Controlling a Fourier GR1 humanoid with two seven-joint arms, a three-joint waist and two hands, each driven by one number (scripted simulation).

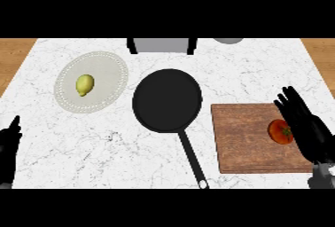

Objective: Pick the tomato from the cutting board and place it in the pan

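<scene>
A: Head view, looking steeply down. You are seeing a white marble-veined counter (98, 146) filling the frame. At the right, a brown rectangular wooden cutting board (245, 142) is lying flat, and the round red tomato (281, 131) is sitting on it, toward its right side.

B: And the right hand?

A: The black right hand (307, 128) is coming in from the lower right corner, lying over the board's right edge. Its fingers are showing straight and spread, pointing up and away. They are not curling round anything. The hand is sitting just beside the tomato on its right, overlapping its edge; you cannot tell whether it is touching.

B: Where is the pan?

A: The round black frying pan (167, 99) is resting at the middle of the counter, left of the board and apart from it. Its long black handle (192, 155) is running down toward the lower edge, passing near the board's left side. Nothing is lying in the pan.

B: Left side?

A: The black left hand (9, 148) is showing at the left edge, fingers straight and pointing up, holding nothing, resting there. Beyond it, at upper left, a pale round plate with a beaded rim (68, 95) is carrying a small yellow-green lemon (85, 84) near its middle. The plate is sitting well apart from the board, just left of the pan.

B: Anything at the far edge?

A: A grey box-like object with dark sides (161, 45) is sitting at top centre, and a grey rounded object (228, 40) is being cut off by the frame right of it. You cannot tell what either is.
</scene>
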